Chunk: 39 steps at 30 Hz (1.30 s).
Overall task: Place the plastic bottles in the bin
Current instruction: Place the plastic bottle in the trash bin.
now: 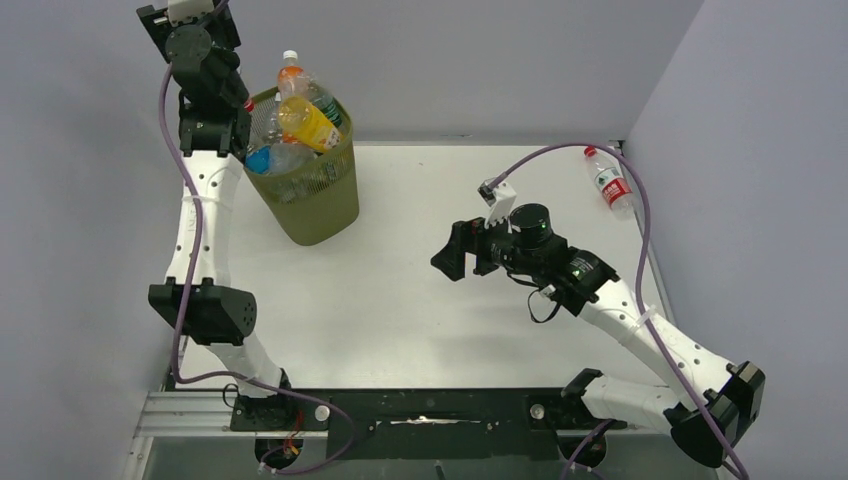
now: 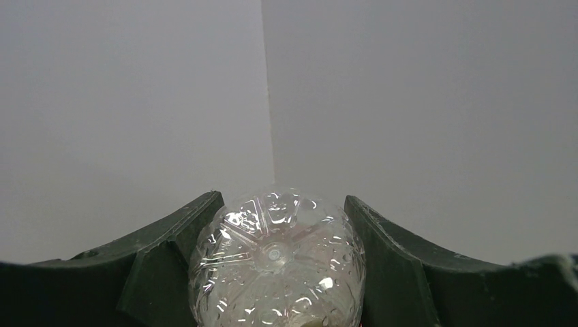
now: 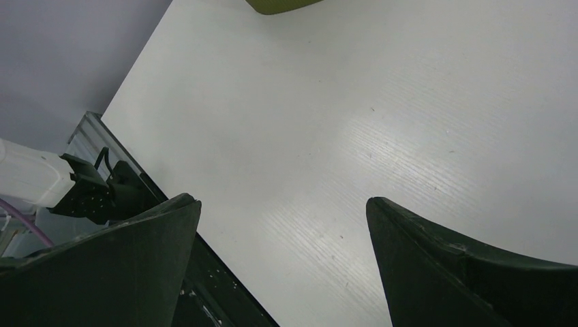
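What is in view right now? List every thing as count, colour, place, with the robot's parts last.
Olive-green plastic mesh bin: one, far left of the table.
Clear plastic bottles piled in the bin: at least four, orange, yellow and blue showing, heaped above the rim.
Red-labelled clear plastic bottle: one, red cap, lying at the far right corner.
Clear plastic bottle seen base-on: one, between the left gripper's fingers.
White table: one, under everything.
Left gripper: one, black, shut on that bottle, at the bin's left rim.
Right gripper: one, black, open and empty, above mid-table.
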Available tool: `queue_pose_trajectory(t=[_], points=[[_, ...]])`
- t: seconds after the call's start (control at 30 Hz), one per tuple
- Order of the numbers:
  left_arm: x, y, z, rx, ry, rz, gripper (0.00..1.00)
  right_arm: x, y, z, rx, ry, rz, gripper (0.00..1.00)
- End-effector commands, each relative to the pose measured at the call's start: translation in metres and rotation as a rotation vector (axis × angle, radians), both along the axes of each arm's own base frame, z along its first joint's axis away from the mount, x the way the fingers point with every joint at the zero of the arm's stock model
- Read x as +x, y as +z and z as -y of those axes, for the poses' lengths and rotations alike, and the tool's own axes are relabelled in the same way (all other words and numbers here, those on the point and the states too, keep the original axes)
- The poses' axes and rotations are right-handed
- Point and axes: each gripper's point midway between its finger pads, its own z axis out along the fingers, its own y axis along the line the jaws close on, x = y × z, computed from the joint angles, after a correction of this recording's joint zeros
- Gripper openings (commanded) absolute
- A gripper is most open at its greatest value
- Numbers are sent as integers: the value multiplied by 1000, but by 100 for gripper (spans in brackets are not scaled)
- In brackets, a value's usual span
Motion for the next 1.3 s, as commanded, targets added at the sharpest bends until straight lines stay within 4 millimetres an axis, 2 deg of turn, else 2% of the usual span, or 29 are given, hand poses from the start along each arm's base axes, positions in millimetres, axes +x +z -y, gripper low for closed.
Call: queue_pose_trajectory(t=[0.0, 0.17, 0.33, 0.53, 1.07, 1.27], points=[[-3, 44, -24, 16, -30, 175, 18, 7, 10, -4, 16, -2, 18, 98], [32, 18, -29, 12, -107, 150, 18, 11, 5, -9, 16, 3, 5, 98], [56, 0, -14, 25, -212, 130, 18, 13, 0, -11, 10, 2, -5, 98], [67, -4, 5, 37, -312, 139, 18, 14, -9, -12, 7, 3, -13, 98], [101, -77, 32, 153, -244, -34, 18, 8, -20, 0, 3, -6, -17, 98], [97, -79, 31, 164, -228, -36, 18, 5, -26, 3, 5, -10, -26, 98]])
